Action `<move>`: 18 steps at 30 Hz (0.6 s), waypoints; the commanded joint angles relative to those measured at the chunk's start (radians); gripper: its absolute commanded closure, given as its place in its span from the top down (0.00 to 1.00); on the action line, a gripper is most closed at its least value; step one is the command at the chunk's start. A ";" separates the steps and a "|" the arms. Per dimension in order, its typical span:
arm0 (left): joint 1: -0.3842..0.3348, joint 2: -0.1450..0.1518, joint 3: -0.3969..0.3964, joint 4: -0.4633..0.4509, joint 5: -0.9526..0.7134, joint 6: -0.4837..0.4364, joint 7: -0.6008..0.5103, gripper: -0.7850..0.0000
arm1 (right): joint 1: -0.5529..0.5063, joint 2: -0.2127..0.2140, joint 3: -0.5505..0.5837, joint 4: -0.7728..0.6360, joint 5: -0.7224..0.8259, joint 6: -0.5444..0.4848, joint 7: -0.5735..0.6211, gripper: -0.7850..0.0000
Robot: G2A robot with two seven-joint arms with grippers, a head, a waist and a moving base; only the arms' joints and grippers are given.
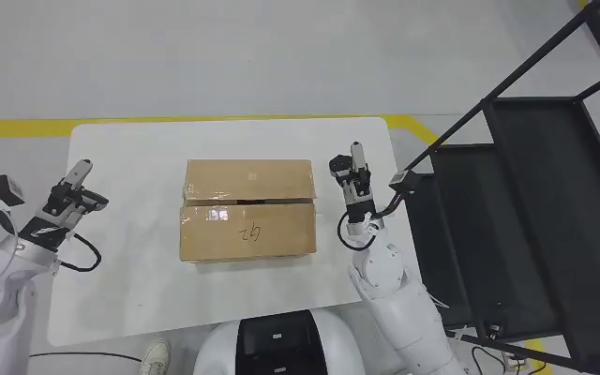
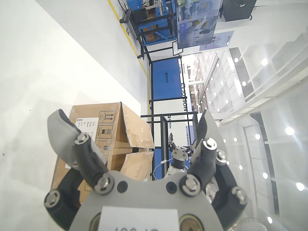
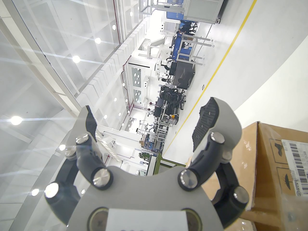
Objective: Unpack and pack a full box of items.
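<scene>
1. The box (image 1: 248, 208) is matt brown cardboard, creased at the flaps, with a glossy strip of clear tape and white paper labels.
2. The table (image 1: 122, 281) has a smooth white top with a faint sheen.
3. The left gripper (image 2: 132, 121) and right gripper (image 3: 150, 111) share one build: pale grey matt shells, black plastic-looking links and bright polished metal bolts. The pads (image 3: 204, 121) are dark and ribbed.

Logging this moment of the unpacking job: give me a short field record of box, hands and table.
box: cardboard, mid-table, top flaps folded down, narrow gap at seam
left hand: open, empty, off the box's left end, apart from it
right hand: open, empty, beside the box's right end
table: white, rounded corners
</scene>
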 commanded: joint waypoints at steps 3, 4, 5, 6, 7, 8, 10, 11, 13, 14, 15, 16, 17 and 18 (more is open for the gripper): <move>-0.027 0.006 0.018 -0.007 0.101 -0.027 -0.058 1.00 | 0.014 0.012 0.003 0.002 -0.041 0.057 0.182 1.00; -0.040 0.006 0.017 0.005 0.112 -0.037 -0.056 1.00 | 0.015 0.016 0.013 -0.001 -0.043 0.069 0.222 1.00; -0.052 0.007 0.017 0.013 0.128 -0.055 -0.060 1.00 | 0.011 0.020 0.023 -0.003 -0.033 0.077 0.263 1.00; -0.061 0.008 0.019 0.018 0.136 -0.080 -0.087 1.00 | 0.005 0.024 0.034 -0.006 -0.020 0.088 0.314 1.00; -0.069 0.011 0.017 0.025 0.142 -0.107 -0.122 1.00 | -0.001 0.029 0.048 -0.012 -0.010 0.102 0.367 1.00; -0.076 0.014 0.014 0.033 0.157 -0.129 -0.160 1.00 | -0.011 0.035 0.059 -0.016 -0.011 0.120 0.431 1.00; -0.095 0.020 0.009 0.048 0.190 -0.172 -0.240 1.00 | -0.024 0.051 0.090 -0.028 -0.034 0.177 0.584 1.00; -0.105 0.023 0.011 0.058 0.203 -0.190 -0.277 1.00 | -0.031 0.058 0.108 -0.038 -0.034 0.202 0.648 1.00; -0.132 0.028 0.021 0.085 0.216 -0.220 -0.342 1.00 | -0.042 0.070 0.145 -0.062 -0.032 0.239 0.751 1.00; -0.149 0.030 0.029 0.101 0.219 -0.231 -0.377 1.00 | -0.050 0.076 0.157 -0.073 -0.028 0.256 0.813 1.00; -0.168 0.032 0.040 0.117 0.213 -0.243 -0.408 1.00 | -0.056 0.084 0.173 -0.086 -0.040 0.271 0.876 1.00; -0.187 0.034 0.050 0.135 0.203 -0.254 -0.441 1.00 | -0.062 0.090 0.192 -0.098 -0.055 0.281 0.915 1.00; -0.207 0.036 0.062 0.152 0.193 -0.269 -0.484 1.00 | -0.068 0.096 0.203 -0.110 -0.073 0.299 0.958 1.00; -0.227 0.038 0.071 0.174 0.186 -0.283 -0.517 1.00 | -0.071 0.101 0.214 -0.124 -0.089 0.308 0.992 1.00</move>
